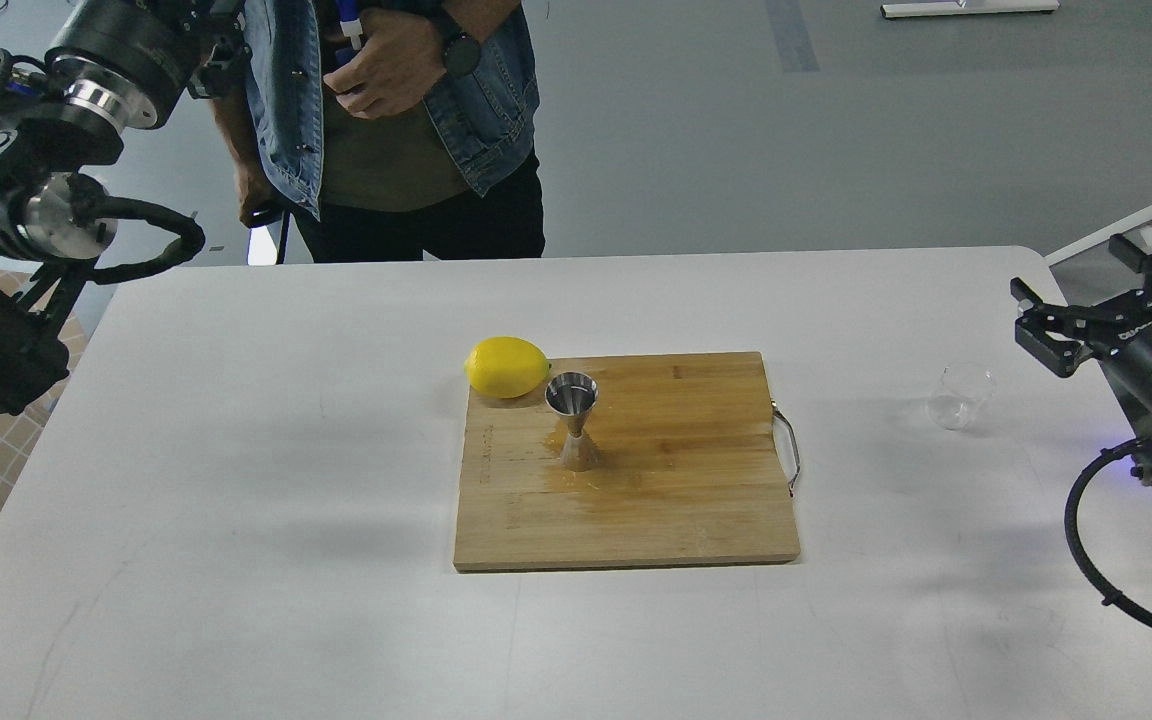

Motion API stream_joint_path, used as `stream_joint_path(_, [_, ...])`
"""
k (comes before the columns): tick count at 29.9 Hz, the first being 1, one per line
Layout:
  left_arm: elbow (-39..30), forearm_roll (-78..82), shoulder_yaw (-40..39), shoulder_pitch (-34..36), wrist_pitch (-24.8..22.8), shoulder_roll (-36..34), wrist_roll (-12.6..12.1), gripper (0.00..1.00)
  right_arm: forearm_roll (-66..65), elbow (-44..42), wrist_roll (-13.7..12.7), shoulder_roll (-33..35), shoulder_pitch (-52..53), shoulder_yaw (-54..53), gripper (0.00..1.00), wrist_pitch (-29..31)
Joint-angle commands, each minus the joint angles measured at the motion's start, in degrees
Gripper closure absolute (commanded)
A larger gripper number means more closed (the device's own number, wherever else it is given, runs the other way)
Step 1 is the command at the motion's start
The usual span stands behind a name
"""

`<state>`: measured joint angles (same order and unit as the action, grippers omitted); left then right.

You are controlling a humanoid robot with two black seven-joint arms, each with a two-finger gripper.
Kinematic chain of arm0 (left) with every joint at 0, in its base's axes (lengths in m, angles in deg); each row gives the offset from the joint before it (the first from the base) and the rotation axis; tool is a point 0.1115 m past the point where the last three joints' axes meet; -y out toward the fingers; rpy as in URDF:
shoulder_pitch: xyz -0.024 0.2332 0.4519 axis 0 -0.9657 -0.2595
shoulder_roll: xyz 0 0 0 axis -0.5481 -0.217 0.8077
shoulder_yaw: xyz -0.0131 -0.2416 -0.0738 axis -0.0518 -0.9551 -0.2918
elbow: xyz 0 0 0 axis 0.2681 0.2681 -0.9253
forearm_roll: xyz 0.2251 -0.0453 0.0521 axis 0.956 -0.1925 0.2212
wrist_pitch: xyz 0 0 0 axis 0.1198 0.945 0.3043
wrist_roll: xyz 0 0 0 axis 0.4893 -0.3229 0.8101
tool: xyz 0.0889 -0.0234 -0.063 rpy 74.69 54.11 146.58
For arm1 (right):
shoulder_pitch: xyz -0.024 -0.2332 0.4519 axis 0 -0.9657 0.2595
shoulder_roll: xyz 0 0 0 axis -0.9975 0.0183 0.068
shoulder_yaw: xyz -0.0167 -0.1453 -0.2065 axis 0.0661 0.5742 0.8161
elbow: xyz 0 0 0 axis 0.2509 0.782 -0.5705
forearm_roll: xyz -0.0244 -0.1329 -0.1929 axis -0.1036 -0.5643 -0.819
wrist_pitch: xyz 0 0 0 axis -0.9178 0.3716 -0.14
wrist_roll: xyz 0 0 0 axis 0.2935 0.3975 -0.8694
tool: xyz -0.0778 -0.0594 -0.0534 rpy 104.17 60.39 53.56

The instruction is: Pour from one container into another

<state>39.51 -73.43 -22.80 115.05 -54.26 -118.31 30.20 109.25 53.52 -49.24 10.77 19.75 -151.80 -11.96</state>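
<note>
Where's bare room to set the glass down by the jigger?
Bare board lies right of and in front of the jigger, out to the handle. Behind-left is crowded: the lemon sits close. The glass stands on the table.

A: Any writing you can read here?

B: Not really. The cutting board (636, 480) has a faint line of branded marks running along its left edge, but it is too small to make out.

A: And the right tool (1086, 300)?

B: There is pale lettering on its black body, blurred beyond reading. Nothing else carries legible text.
</note>
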Motion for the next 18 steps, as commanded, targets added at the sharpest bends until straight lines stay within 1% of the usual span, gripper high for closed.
stream_joint_path(1, [0.00,0.09,0.00,-0.01,0.13,0.05,0.17,0.02,-1.54,-0.37,0.25,5.82,6.15,4.26,0.00,0.21])
stream_joint_path(2, [0.00,0.09,0.00,-0.01,0.13,0.05,0.17,0.02,-1.56,-0.37,0.25,5.83,6.17,4.27,0.00,0.21])
stream_joint_path(4, [0.08,0.18,0.00,-0.19,0.21,0.13,0.26,0.02,-5.84,-0.46,0.34,8.37,10.81,6.81,0.00,0.13])
stream_joint_path(7, [0.08,0.35,0.00,-0.28,0.47,0.13,0.96,0.02,-11.03,-0.72,0.34,9.96,16.70,10.41,0.00,-0.40])
stream_joint_path(9, [0.08,0.70,0.09,-0.37,0.91,0.22,0.96,0.02,-13.06,-0.90,0.43,10.31,19.08,12.44,0.00,-0.66])
stream_joint_path(12, [0.08,0.88,0.09,-0.63,1.27,0.48,0.96,0.02,-18.59,-1.51,0.69,10.14,25.13,18.14,0.00,-1.10])
stream_joint_path(18, [0.08,0.97,0.18,-1.07,0.74,1.80,0.79,0.02,-25.37,-5.29,0.86,8.13,35.42,27.19,0.00,-4.97])
